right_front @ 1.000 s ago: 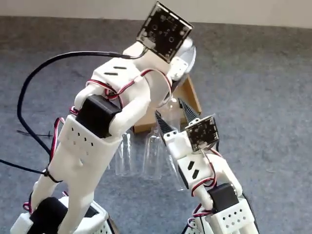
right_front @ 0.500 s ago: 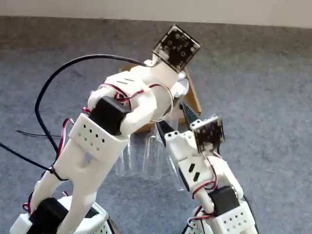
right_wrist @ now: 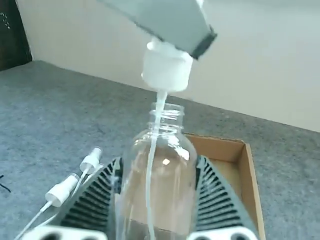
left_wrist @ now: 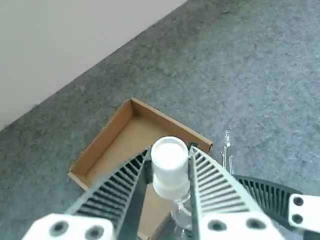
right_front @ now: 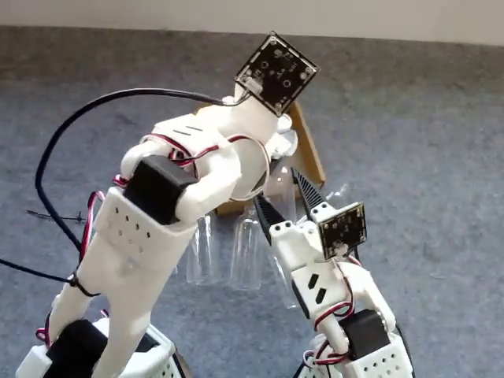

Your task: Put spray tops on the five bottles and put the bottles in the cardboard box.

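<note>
Between the fingers of the right claw [right_wrist: 160, 165] we find a clear bottle [right_wrist: 157, 192] standing upright, the claw pinching its body from both sides. Directly above this claw hangs the left claw [left_wrist: 170, 152], whose fingers are pressed onto the white cap of a spray top [left_wrist: 170, 162]. From that cap a thin tube [right_wrist: 152, 150] runs straight down through the bottle's open neck and into the bottle; the cap itself sits apart above the rim, not yet seated on the neck.

Just beyond both claws lies the cardboard box [left_wrist: 107, 145], open side up, with its near wall close behind the held bottle. We see part of its brown floor past the left claw's fingers; the rest is hidden by the claw and the cap.

Beside the right claw, on the grey carpet [right_front: 425, 157], lie loose spray tops [right_wrist: 61, 191], each with a white head and a thin tube, near the claw but not touching it.

From the high view, behind the right claw and toward the arms' bases, we note two more bottles [right_front: 203, 250] lying on their sides next to each other on the carpet. The left arm crosses above the left one and hides its neck, so we cannot tell whether it carries a top
</note>
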